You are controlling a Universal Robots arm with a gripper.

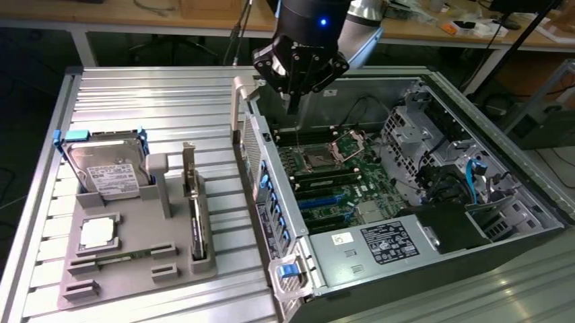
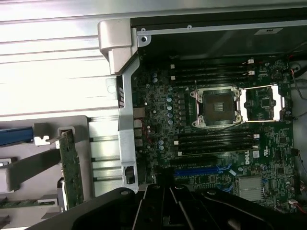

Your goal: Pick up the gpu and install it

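The gpu (image 1: 192, 202), a thin green card with a silver end bracket, stands on edge in a slot of the grey holder (image 1: 134, 269) at the exterior view's left. The wrist view shows the same gpu (image 2: 72, 170) as a green strip. My gripper (image 1: 291, 108) hangs shut and empty over the far end of the open computer case (image 1: 503, 195), well apart from the gpu. In the wrist view the gripper (image 2: 169, 182) points down at the motherboard (image 2: 158, 110), near the blue expansion slots (image 2: 201, 170).
A hard drive (image 1: 108, 168) with a white label, a processor (image 1: 97, 232) and a memory stick (image 1: 126, 254) also sit in the grey holder. The case's silver rear wall (image 1: 256, 148) stands between the holder and the motherboard (image 1: 359, 178). Everything rests on a ribbed metal table (image 1: 161, 101).
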